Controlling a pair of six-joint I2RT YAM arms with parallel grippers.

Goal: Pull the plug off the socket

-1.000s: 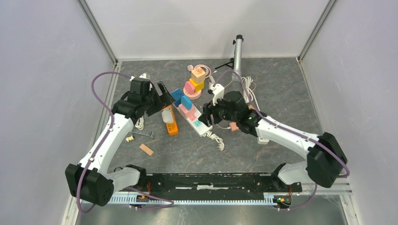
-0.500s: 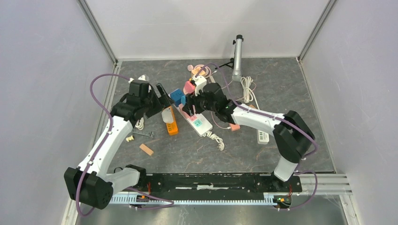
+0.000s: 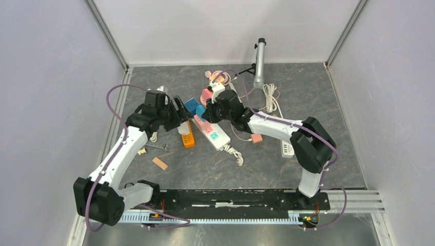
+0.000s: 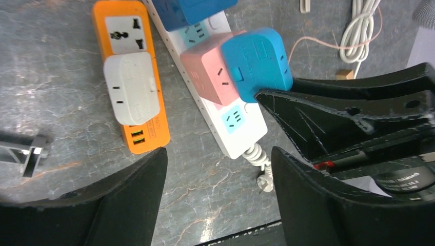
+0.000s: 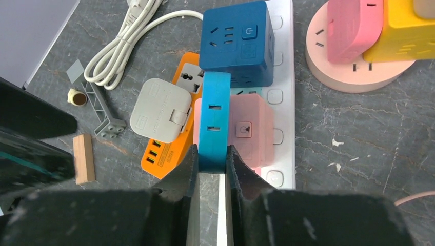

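Note:
A light blue plug stands in the side of a pink cube socket on the white power strip. My right gripper is shut on the near end of the blue plug, one finger flat against each side. In the left wrist view the same blue plug sits against the pink socket, with the right gripper's black fingers reaching in from the right. My left gripper hangs open over the orange power strip beside the white strip, holding nothing.
An orange power strip carrying a white adapter lies left of the white strip. A dark blue cube sits on the strip's far part, near a round pink base with pink and yellow cubes. A wooden block and a coiled white cable lie nearby.
My right arm swung left from the table's middle to the white strip and closed on the blue plug. The left gripper shifted slightly toward the strip and narrowed a little.

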